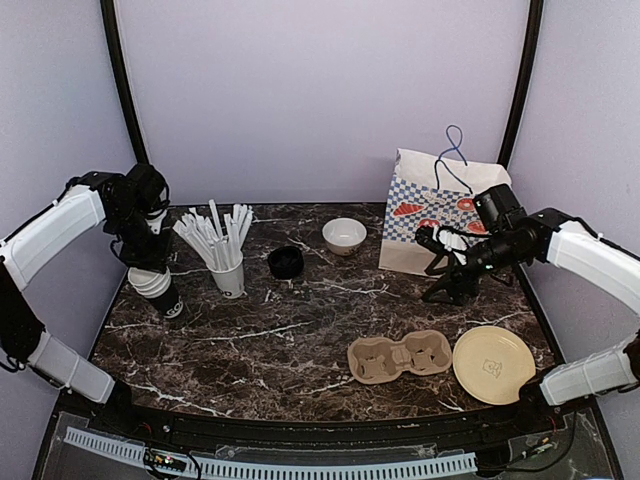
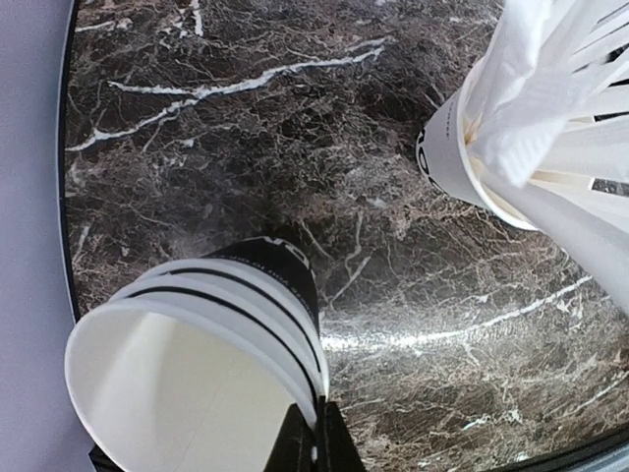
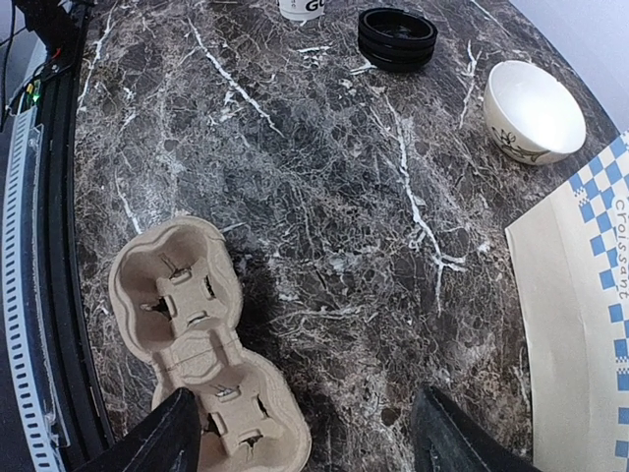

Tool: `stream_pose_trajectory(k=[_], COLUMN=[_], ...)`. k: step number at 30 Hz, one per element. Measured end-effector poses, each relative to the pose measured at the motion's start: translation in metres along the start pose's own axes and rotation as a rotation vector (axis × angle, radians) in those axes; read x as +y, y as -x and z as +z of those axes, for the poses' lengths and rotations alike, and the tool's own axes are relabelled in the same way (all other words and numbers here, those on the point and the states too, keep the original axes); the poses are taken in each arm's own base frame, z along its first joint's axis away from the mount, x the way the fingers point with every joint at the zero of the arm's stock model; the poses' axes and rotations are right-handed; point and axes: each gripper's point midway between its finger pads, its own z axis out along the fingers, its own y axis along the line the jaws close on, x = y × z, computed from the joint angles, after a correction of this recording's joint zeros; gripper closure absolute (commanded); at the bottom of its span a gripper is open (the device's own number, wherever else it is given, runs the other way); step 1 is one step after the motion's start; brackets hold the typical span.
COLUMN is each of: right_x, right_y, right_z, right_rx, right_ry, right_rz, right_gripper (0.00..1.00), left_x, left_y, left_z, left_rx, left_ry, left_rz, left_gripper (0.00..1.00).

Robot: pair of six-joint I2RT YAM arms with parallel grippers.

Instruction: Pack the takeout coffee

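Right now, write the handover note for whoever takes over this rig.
Left end effector: shut on the rim of the stack of cups, tilted at the left side of the table near the cup of straws.
Right end effector: open, empty, above the table between carrier and bag.
Lids: stacked near the bowl, on no cup.
Done: nothing packed; carrier empty.
Left: likely separate cups, lid them, seat them in the carrier.
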Motion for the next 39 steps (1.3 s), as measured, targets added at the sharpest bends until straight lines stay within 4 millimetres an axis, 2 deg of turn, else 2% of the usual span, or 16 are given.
stream_pose_trajectory(k=[2, 4, 7, 15, 23, 26, 30, 34, 39], right_x=[0.001, 0.002, 0.002, 0.002, 0.003, 0.003, 0.004, 0.005, 0.006], right_y=[0.0, 0.0, -0.001, 0.002, 0.004, 0.003, 0.002, 0.0, 0.0], right_z=[0.002, 0.004, 0.006, 0.007, 0.009, 0.012, 0.014, 0.016, 0.018], right_rx=[0.003, 0.006, 0.013, 0.013, 0.016, 0.024, 0.029, 0.04, 0.047], right_ry=[0.007, 0.015, 0.021, 0.026, 0.033, 0.041, 0.047, 0.052, 0.058], right_rz=[0.0, 0.001, 0.002, -0.004, -0.015, -0.012, -0.011, -0.014, -0.013], right_gripper=[0.26, 0.26, 0.26, 0.27, 0.27, 0.27, 0.27, 0.27, 0.27], left_x=[0.0, 0.012, 0.007, 0.017, 0.016, 0.005, 0.001, 0.016, 0.015], left_y=[0.0, 0.001, 0.008, 0.009, 0.013, 0.017, 0.02, 0.018, 0.012], left_z=[0.001, -0.002, -0.006, -0.001, -0.003, -0.004, -0.006, -0.005, 0.004], left_rx=[0.009, 0.005, -0.001, 0.035, 0.05, 0.043, 0.041, 0.059, 0.083], left_ry=[-0.02, 0.043, -0.007, 0.097, 0.144, 0.086, 0.053, 0.141, 0.124], left_rz=[-0.009, -0.015, -0.024, -0.004, 0.026, 0.027, 0.016, 0.0, -0.005], left_gripper=[1.0, 1.0, 1.0, 1.0, 1.0, 1.0, 1.0, 1.0, 1.0])
